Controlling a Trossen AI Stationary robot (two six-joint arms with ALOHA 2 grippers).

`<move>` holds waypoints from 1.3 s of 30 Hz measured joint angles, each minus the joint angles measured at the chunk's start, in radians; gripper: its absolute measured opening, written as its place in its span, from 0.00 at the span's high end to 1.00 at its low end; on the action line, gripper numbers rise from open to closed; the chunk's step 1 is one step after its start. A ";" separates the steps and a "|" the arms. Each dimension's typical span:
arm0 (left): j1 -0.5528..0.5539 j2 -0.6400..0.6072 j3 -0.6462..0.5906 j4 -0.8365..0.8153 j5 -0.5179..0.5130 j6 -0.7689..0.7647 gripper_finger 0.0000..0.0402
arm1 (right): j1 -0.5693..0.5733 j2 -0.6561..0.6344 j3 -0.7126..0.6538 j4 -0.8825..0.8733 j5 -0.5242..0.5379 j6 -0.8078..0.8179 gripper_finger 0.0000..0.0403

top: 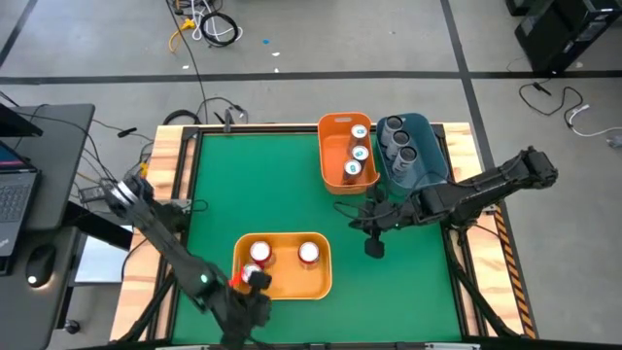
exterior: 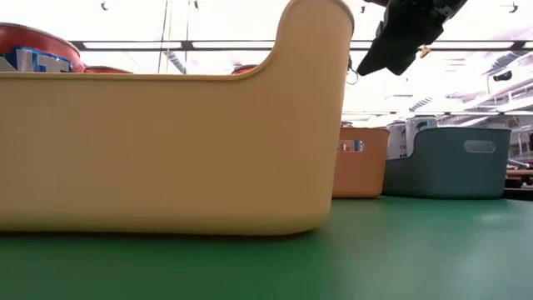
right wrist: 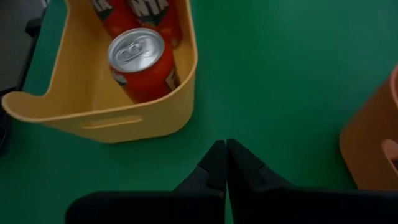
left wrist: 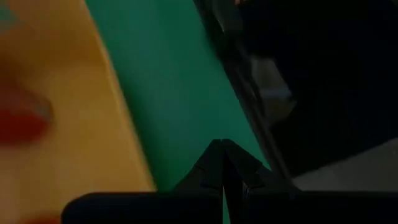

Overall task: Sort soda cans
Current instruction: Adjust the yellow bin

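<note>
Three red-orange cans are in the yellow bin near the table's front; one of them stands upright in the right wrist view. Three white-and-blue cans stand in the orange bin at the back. Dark cans stand in the blue bin beside it. My right gripper is shut and empty above the green mat, between the yellow and orange bins. My left gripper is shut and empty by the yellow bin's near left corner.
The orange bin and blue bin stand side by side at the far right. The yellow bin's wall fills the low view's left. Bare green mat lies left of the bins. A laptop sits off the table's left.
</note>
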 joint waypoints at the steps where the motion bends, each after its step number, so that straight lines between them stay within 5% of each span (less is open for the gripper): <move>1: -0.009 0.032 0.014 -0.018 0.007 -0.048 1.00 | 0.004 0.000 0.000 -0.001 0.000 -0.005 1.00; 6: -0.046 0.144 0.039 -0.072 -0.037 -0.246 1.00 | 0.005 0.000 0.000 0.000 0.007 -0.009 1.00; 17: -0.109 0.173 0.037 -0.380 -0.363 -0.705 1.00 | 0.015 0.025 0.000 0.015 0.016 0.058 1.00; 39: -0.023 0.172 -0.049 -0.733 -0.532 -0.940 1.00 | 0.083 0.355 0.000 0.390 0.012 0.140 1.00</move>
